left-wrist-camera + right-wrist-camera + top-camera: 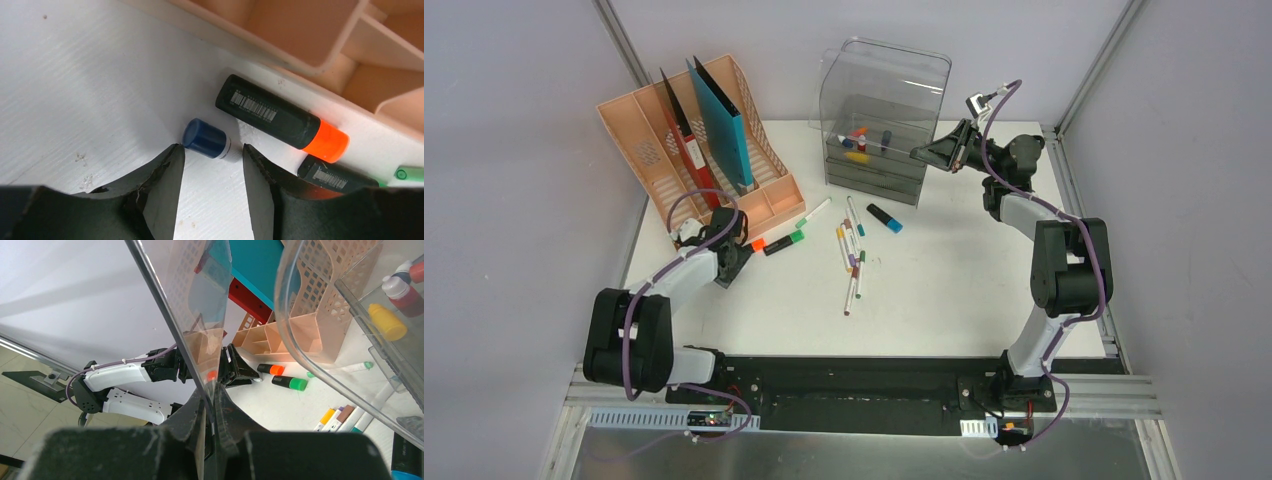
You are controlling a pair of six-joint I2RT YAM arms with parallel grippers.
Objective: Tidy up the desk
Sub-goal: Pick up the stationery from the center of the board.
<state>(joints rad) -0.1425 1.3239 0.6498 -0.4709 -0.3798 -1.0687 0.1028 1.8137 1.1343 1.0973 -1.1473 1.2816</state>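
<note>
The white desk (pixel 964 290) spanned the whole work area and carried every item noted below.

At far left stood a peach rack (pixel 624 125), holding a red folder (pixel 686 140) and a teal folder (pixel 724 125), both upright in its slots. Just in front of the rack's near corner, the left claw (pixel 212 165) was held low over the desk, its jaws partway apart and gripping nothing. A blue-capped pen (pixel 204 138) lay on the desk at the tips of the fingers, its cap next to the left-hand fingertip (contact could not be confirmed). Beyond it, a black highlighter with an orange cap (pixel 270 112) lay alongside the rack's base, and a second highlighter with a green cap (pixel 786 242) lay just beside that one.

Toward the middle, a loose cluster of thin pens (pixel 852 255) lay scattered on the desk, some crossing one another. A white marker (pixel 814 212) and a black marker with a blue cap (pixel 885 217) lay near the cluster, apart from each other.

At rear centre-right stood a clear box (pixel 884 90) with drawers; small red and yellow items showed inside it. The right claw (pixel 921 152) was at the box's right side, jaws narrow and pinched on a thin clear panel of the box.
</note>
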